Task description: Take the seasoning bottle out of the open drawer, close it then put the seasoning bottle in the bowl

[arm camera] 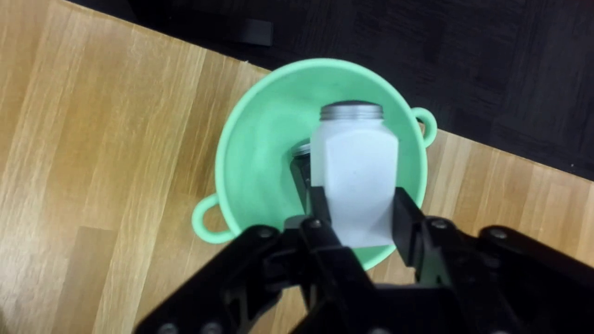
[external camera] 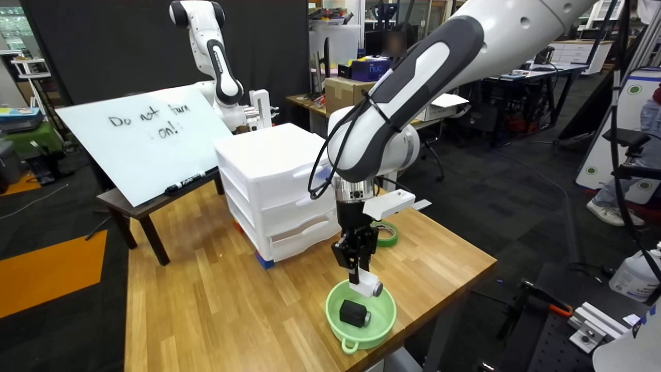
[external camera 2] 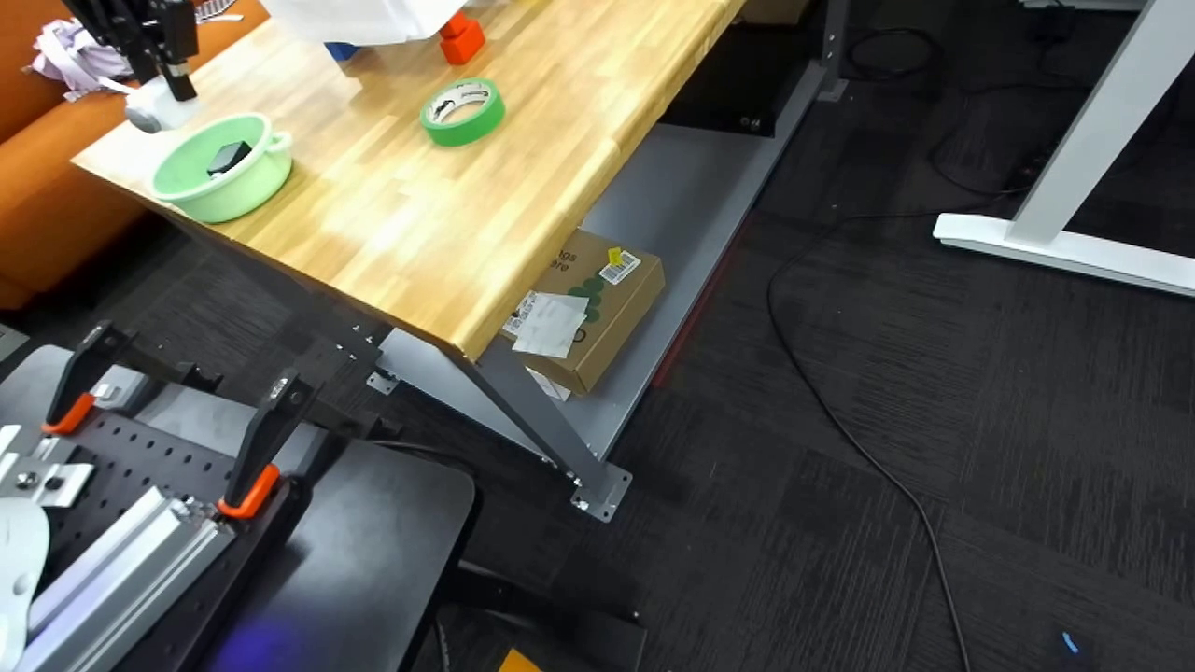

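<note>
Where the bottle (arm camera: pixel 362 171) is: above the bowl (arm camera: pixel 260 162), tilted, top end lower.
Gripper (arm camera: pixel 361 204): fingers (arm camera: pixel 404 213) clasping the bottle's sides.
Bowl: at the edge of the table (external camera: pixel 217 310), black jar (external camera: pixel 352 313) lying inside.
Middle drawer (external camera: pixel 286 216): looks pushed in.

The white and gray arm (external camera: pixel 421 67) slants down toward the bowl (external camera: pixel 382 312). It bends at a round joint (external camera: pixel 364 150) high above the bowl, and below that the silver wrist (external camera: pixel 355 190) points down toward it. The black gripper (arm camera: pixel 361 199) hangs over the bowl, apart from it. Its two fingers (arm camera: pixel 407 213) squeeze the seasoning bottle (arm camera: pixel 361 162), one finger on each side. In the wrist view, the ends of both fingers show against the bowl's green inside.
</note>
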### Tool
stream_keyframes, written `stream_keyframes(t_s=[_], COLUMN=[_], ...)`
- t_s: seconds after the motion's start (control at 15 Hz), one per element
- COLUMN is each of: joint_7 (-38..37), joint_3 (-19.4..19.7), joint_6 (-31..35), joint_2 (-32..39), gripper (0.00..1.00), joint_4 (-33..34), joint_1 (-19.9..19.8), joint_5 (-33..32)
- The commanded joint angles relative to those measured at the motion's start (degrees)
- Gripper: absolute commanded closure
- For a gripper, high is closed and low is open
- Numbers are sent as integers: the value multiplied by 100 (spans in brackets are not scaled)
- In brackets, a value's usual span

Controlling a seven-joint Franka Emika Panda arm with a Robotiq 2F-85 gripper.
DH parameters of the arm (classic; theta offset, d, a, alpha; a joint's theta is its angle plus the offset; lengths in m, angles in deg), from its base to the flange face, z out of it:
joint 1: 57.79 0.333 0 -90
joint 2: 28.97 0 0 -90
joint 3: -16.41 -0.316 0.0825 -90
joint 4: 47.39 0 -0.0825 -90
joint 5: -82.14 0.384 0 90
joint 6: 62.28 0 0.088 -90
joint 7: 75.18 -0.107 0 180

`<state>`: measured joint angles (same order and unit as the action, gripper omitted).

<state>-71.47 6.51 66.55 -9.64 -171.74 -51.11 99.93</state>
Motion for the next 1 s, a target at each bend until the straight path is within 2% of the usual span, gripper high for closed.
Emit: stream_keyframes(t_s=[0.0, 0.07, 0.13, 0.2, 0.27, 0.6, 0.67, 0.93], joint_7=[85, 85, 79, 110, 104, 125, 127, 220], joint_3=[-2, 2, 4, -10, -9, -26, -25, -77], joint_6=[-24, -76, -118, -165, -187, -198, -191, -118], joint_2=[-21, 6, 21, 37, 46, 67, 66, 9], gripper=[88, 83, 68, 38, 38, 5, 1, 0], joint_4=[49, 92, 122, 154, 176, 237, 236, 213], joint_1=[-103, -113, -112, -120, -119, -128, -129, -135], joint_5=[104, 100, 87, 105, 100, 136, 137, 224])
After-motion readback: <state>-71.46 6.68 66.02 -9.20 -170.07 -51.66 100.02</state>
